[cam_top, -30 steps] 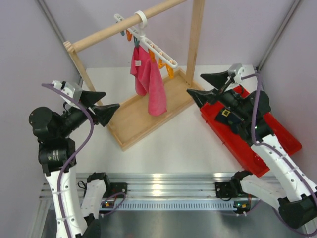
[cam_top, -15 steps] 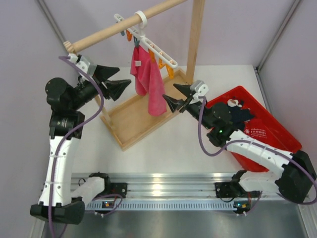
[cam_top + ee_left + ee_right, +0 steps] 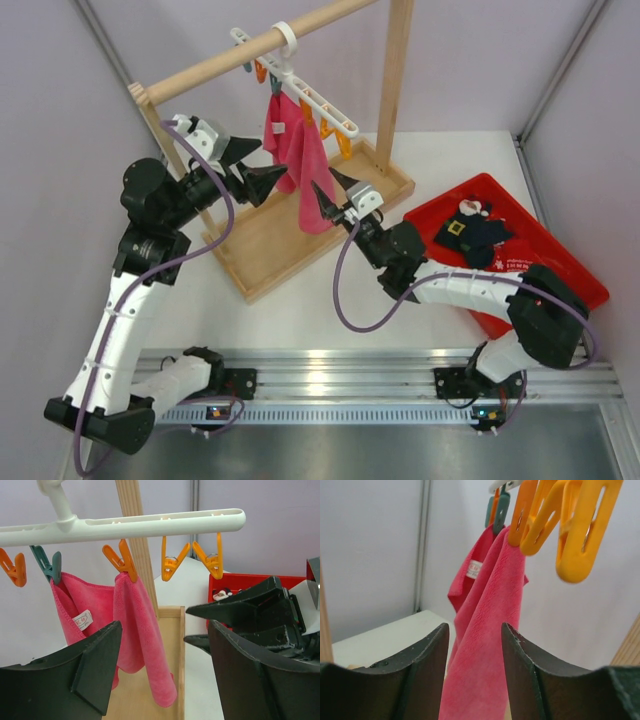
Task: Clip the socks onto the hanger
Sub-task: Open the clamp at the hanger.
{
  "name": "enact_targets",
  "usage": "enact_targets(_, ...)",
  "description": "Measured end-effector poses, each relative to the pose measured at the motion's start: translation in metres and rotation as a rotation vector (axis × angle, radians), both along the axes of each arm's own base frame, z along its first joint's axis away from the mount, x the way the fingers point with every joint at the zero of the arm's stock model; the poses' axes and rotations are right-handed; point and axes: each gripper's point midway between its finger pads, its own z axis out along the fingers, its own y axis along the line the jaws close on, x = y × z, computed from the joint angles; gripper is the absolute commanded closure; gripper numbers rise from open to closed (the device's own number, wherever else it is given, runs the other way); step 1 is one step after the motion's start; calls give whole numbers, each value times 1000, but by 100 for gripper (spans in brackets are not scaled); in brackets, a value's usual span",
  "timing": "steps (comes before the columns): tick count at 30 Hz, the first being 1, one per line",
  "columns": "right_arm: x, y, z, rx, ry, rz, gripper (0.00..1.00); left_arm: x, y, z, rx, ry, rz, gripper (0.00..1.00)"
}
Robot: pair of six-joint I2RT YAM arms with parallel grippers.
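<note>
The dark navy socks [image 3: 470, 232] lie in the red tray [image 3: 550, 262]; a bit of them shows in the left wrist view [image 3: 223, 594]. The white hanger [image 3: 312, 97] hangs by its ring from the wooden rail, with orange and yellow clips [image 3: 171, 566]. A pink cloth [image 3: 303, 170] hangs from its clips. My left gripper [image 3: 272, 165] is open and empty, just left of the cloth. My right gripper [image 3: 325, 182] is open and empty, just right of the cloth, with the cloth [image 3: 490, 645] seen between its jaws and the yellow clips [image 3: 580, 530] above.
The wooden rail frame [image 3: 250, 55] stands on a wooden base tray [image 3: 268, 245] at the back middle; its right post [image 3: 395, 70] is close behind my right gripper. Grey walls close in on both sides. My right gripper's black fingers [image 3: 250, 612] show in the left wrist view.
Both arms swung in toward the hanger. My right gripper left the red tray and moved left to the cloth. My left gripper rose and moved right to the cloth.
</note>
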Motion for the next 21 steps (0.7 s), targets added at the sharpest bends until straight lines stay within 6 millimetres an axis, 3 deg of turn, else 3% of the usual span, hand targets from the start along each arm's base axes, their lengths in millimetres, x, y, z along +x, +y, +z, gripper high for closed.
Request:
enact_targets(6,16,-4,29,81,-84,-102,60,0,1,-6,-10,17,17,24)
enact_targets(14,50,9,-1,28,-69,-172,60,1,0,-3,-30,18,18,23)
enact_targets(21,84,3,14,46,-105,-225,59,3,-2,-9,-32,30,14,23)
